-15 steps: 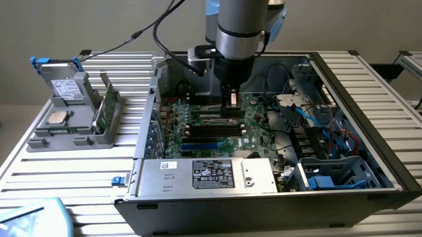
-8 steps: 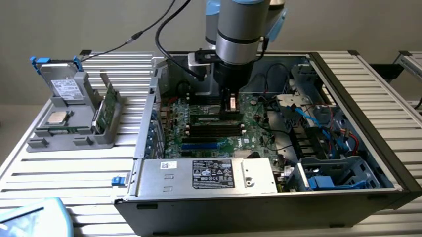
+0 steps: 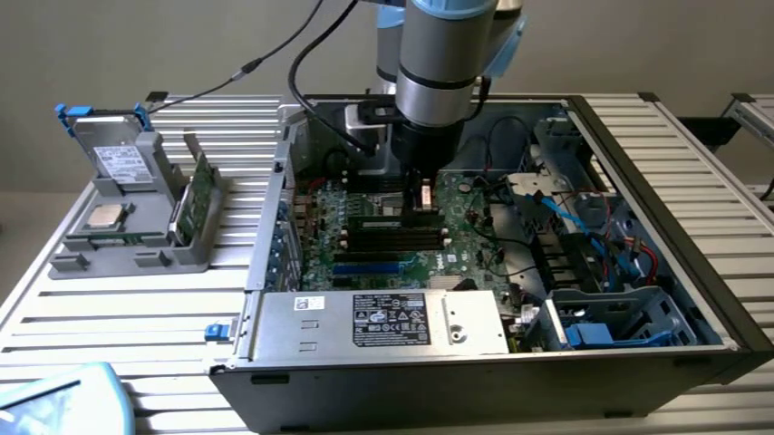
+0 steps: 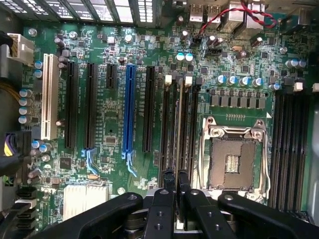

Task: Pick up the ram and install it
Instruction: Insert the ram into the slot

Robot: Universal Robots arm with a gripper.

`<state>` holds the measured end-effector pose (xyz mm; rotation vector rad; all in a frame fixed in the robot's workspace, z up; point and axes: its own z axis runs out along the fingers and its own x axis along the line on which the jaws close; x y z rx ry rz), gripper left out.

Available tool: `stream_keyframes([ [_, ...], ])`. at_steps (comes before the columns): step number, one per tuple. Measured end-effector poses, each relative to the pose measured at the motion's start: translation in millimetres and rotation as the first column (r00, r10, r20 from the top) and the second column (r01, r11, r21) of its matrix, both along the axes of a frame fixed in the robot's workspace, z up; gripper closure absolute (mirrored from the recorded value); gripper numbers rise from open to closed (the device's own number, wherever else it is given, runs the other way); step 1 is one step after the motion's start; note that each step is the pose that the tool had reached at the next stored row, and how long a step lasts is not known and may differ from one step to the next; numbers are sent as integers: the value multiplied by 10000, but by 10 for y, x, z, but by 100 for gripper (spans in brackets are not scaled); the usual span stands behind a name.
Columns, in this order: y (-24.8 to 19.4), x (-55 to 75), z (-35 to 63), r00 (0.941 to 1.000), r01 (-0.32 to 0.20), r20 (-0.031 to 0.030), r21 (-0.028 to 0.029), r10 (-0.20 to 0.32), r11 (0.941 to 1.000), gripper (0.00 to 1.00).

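Note:
My gripper [image 3: 423, 205] reaches down into the open computer case [image 3: 677, 272], over the black memory slots [image 3: 393, 236] of the green motherboard [image 3: 466, 258]. In the wrist view its black fingers [image 4: 167, 199] stand shut on the ram [image 4: 177, 129]. The ram shows edge-on as a thin strip running away from the fingertips. It lies in line with the long black memory slots [image 4: 192, 124] beside the processor socket [image 4: 232, 162]. How deep the ram sits in its slot is hidden.
A silver power supply [image 3: 387, 322] lies along the case's near side. Blue cables [image 3: 581, 213] and a drive cage [image 3: 611, 317] fill the exterior view's right. On the table at the exterior view's left, a grey holder [image 3: 133, 240] carries a green card [image 3: 194, 195]. Blue [image 4: 129, 109] and white [image 4: 48, 94] expansion slots lie beside the memory slots.

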<state>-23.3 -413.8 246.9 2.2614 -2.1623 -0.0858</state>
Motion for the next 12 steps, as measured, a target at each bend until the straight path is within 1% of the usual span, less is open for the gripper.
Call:
stream_keyframes([
  [2, 1, 0, -9, 10000, -3, -31, -140, 2, 9999, 87],
  [4, 2, 0, -20, 10000, -10, -59, -247, 8, 9997, 87],
  [5, 2, 0, -20, 10000, -11, -62, -263, 9, 9997, 87],
  [10, 3, 0, -26, 10000, -12, -61, -261, 10, 9997, 87],
  [12, 4, 0, -57, 10000, -11, -61, -262, 10, 9997, 87],
])
